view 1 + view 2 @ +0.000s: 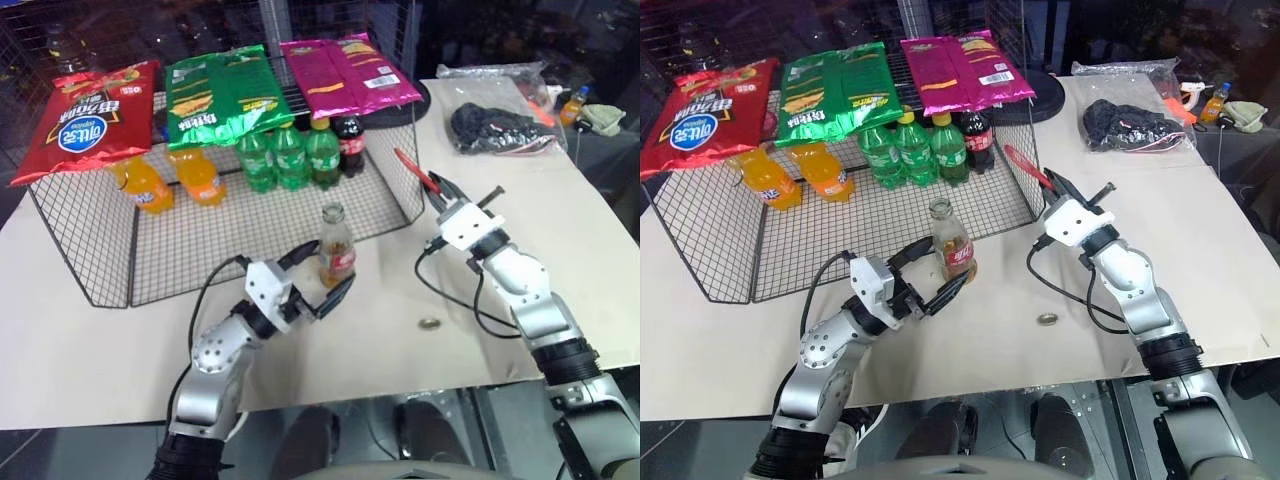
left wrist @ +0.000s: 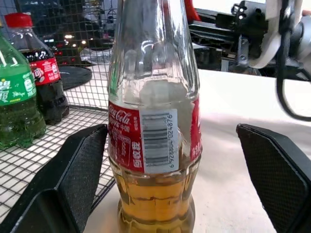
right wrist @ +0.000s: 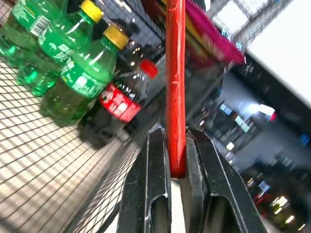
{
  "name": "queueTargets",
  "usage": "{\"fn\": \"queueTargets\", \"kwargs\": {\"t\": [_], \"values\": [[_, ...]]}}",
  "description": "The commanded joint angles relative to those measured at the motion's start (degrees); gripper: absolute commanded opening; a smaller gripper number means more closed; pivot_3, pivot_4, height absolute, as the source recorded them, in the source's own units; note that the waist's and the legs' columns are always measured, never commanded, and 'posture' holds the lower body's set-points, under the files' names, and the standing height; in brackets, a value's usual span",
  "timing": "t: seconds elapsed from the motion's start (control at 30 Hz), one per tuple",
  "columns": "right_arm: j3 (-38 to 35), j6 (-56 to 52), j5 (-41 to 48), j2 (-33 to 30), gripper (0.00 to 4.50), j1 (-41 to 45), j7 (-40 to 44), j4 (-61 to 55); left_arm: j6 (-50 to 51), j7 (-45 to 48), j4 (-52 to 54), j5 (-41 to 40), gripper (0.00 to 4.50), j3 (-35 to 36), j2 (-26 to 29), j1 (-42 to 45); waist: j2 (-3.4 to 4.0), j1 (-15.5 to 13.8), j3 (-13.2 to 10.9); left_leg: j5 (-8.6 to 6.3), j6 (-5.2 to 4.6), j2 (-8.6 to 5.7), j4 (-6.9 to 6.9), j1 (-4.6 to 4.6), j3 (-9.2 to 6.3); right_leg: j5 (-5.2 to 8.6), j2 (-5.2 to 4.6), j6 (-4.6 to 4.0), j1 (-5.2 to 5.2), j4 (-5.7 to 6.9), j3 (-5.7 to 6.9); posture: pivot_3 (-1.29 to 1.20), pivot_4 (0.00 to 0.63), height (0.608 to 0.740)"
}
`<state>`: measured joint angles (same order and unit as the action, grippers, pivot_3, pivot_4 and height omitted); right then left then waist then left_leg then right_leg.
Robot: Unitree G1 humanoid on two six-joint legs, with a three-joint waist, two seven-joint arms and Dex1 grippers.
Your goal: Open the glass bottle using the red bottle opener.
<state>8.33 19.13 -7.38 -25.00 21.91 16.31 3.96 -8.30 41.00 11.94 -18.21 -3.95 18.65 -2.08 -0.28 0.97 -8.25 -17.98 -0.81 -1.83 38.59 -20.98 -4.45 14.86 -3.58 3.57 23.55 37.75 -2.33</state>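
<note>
Left end effector (image 1: 315, 280) hides glass bottle (image 1: 337, 252) base.

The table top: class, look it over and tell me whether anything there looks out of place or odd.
One thing: a small round metal cap lies loose on the table to the right of the upright glass bottle, whose mouth is bare. Nothing looks spilled. The left gripper stands open around the bottle; the right gripper holds the red bottle opener.

Left tool (image 1: 322, 277) open around the glass bottle (image 1: 336, 247); right tool (image 1: 437, 187) grips the red bottle opener (image 1: 413, 170).
</note>
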Motion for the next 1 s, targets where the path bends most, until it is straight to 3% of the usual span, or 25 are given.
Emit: {"fn": "queueTargets", "kwargs": {"t": [0.03,0.17,0.27,0.4,0.6,0.77,1.0], "values": [[-1.0,-9.4,10.0,-1.4,0.00,-5.7,8.4,-10.3,-1.4,0.6,3.0,-0.3,4.39,1.4,1.6,-3.3,0.00,-0.1,0.0,0.00,0.00,0.02,-0.05,0.02,-0.01,0.00,0.00,0.00,-0.02,-0.05,0.01,0.00,0.150,0.740],[0.3,-23.2,20.0,-6.5,0.00,-15.4,18.6,-22.3,-1.4,0.8,4.7,-1.1,4.39,3.2,3.3,-7.6,0.01,-0.2,0.0,-0.02,-0.03,0.02,-0.15,-0.02,-0.02,0.00,-0.07,0.00,0.00,-0.15,0.01,0.00,0.150,0.740],[0.2,-31.8,22.7,-9.9,0.00,-19.2,21.0,-27.8,-1.3,0.3,6.2,-1.3,4.39,4.4,3.9,-10.4,0.02,-0.1,0.0,-0.09,-0.16,0.03,-0.17,-0.01,-0.02,0.00,-0.17,0.00,-0.03,-0.24,0.01,0.00,0.150,0.740],[-1.8,-38.7,23.9,-10.9,1.47,-20.3,20.4,-29.9,-1.2,-0.1,8.0,-1.1,4.50,5.5,4.4,-14.0,0.00,-0.1,0.0,-0.17,-0.30,0.05,-0.14,0.16,-0.01,0.00,-0.15,0.00,-0.12,-0.11,0.03,0.00,0.150,0.740],[-7.0,-41.7,25.3,-11.5,4.44,-23.2,20.1,-30.5,1.1,-1.7,10.5,-2.4,4.50,8.6,5.2,-19.8,-0.05,-0.4,-0.1,-0.17,-0.29,0.04,-0.15,0.12,-0.04,0.00,-0.07,0.00,-0.13,-0.14,0.08,0.00,0.150,0.740],[-13.4,-39.5,29.6,-10.7,4.49,-26.6,22.7,-27.0,4.0,-4.1,10.4,-1.6,4.50,11.8,6.5,-22.6,-0.17,-0.4,-0.1,-0.17,-0.30,0.03,-0.15,0.11,-0.04,0.00,-0.07,0.01,-0.14,-0.18,0.08,0.00,0.150,0.740],[-23.3,-24.8,35.1,-10.7,4.49,-30.5,35.6,-14.6,4.4,-6.5,10.5,0.4,4.50,15.5,7.4,-25.4,-0.23,-0.3,-0.2,-0.18,-0.32,0.03,-0.15,0.18,-0.03,0.00,-0.06,0.01,-0.22,-0.20,0.10,0.00,0.150,0.740]]}}
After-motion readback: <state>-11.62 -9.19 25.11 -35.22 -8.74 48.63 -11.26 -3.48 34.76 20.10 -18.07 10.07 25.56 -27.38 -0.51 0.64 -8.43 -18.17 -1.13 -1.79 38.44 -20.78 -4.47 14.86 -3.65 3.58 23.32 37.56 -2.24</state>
